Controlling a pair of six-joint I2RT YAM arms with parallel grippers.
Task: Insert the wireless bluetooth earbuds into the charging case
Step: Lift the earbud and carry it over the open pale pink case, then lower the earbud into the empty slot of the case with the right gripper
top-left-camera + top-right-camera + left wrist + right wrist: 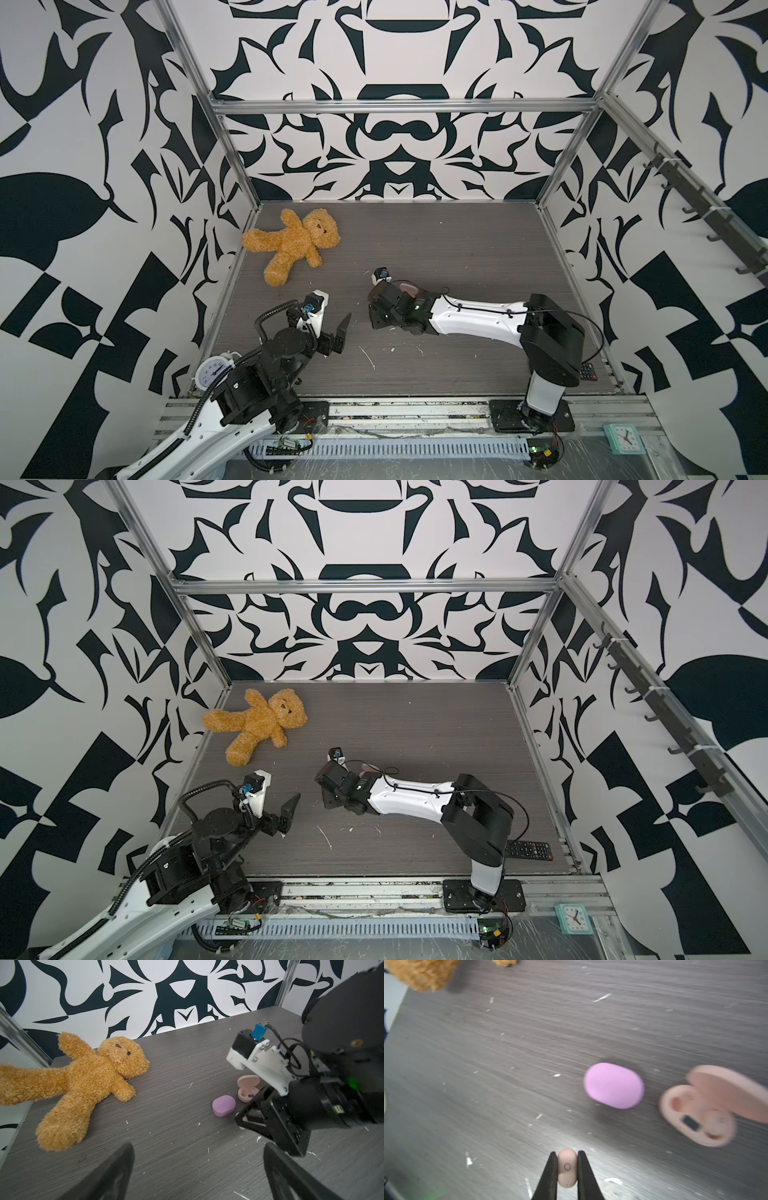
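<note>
My right gripper (pixel 566 1153) is shut on a pale peach earbud (pixel 567 1167), held a little above the grey tabletop. Beyond it in the right wrist view lie a closed lilac case (pixel 613 1085) and, beside that, the open peach charging case (pixel 699 1113) with its lid up; one bud sits in a well, the other well is empty. The left wrist view shows the same lilac case (pixel 223 1105) and peach case (pixel 248 1088), with the right gripper just in front of them. My left gripper (pixel 198 1147) is open and empty, short of the cases. No other earbuds show.
A brown teddy bear (pixel 291 245) lies at the back left of the table. A black remote (pixel 528 850) rests near the right arm's base. A white clock (pixel 214 370) and a teal clock (pixel 623 438) stand at the front edge. White scraps dot the tabletop.
</note>
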